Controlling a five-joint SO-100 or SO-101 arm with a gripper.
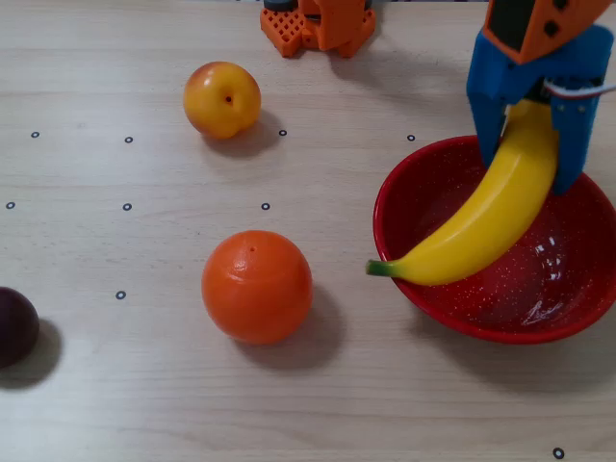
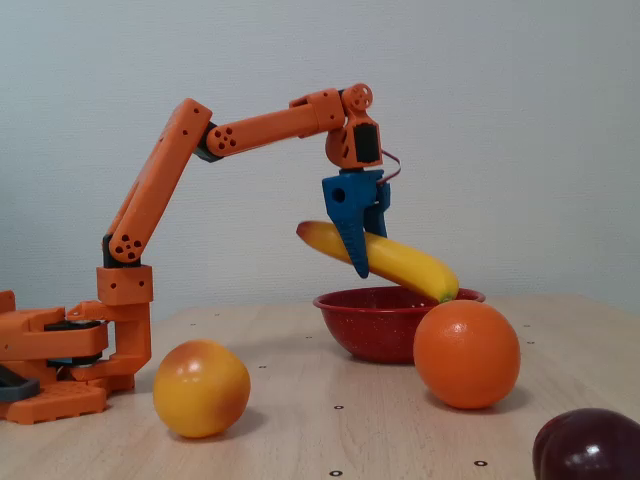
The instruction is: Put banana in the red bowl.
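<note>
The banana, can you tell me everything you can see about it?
The banana is long, curved and shiny yellow, like plastic, with a small green stem tip and a reddish-orange far end seen in the fixed view. The blue claw is shut on it near that far end. It hangs tilted, stem end lower, over the red bowl, with the stem poking past the rim. Whether it touches the rim is unclear.

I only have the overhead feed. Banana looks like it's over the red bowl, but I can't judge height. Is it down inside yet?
Observer: No. In the fixed view the banana is above the red bowl, tilted, its lower end about at the rim.
Operator: Gripper holding it?
Observer: Yes, the gripper is clamped around the banana near its raised end.
Operator: Anything blocking the side camera?
Observer: The orange ball stands in front of the bowl's right part there.
</note>
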